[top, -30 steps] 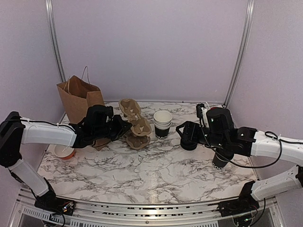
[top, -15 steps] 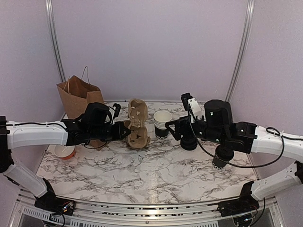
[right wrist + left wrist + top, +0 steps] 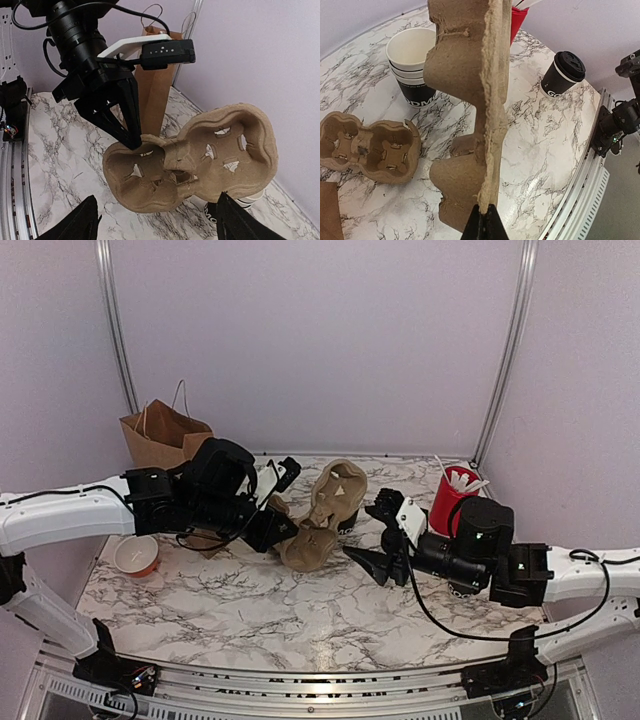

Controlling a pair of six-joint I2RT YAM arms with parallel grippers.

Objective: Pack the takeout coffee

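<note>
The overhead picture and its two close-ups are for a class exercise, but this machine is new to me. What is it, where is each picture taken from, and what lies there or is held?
Two robot arms are bolted at the near edge of a marble-patterned table. The wide picture comes from a fixed camera above and behind them; each close-up from a camera on one wrist. The left arm's fingers are shut on the rim of a brown moulded-pulp cup carrier, tipped up on edge. The right arm's fingers stand open facing it, holding nothing. On the table: a second pulp carrier, a stack of lidless black paper cups, one black cup with a black lid, a red cup of white stirrers, a brown paper bag and a small orange dish.
</note>
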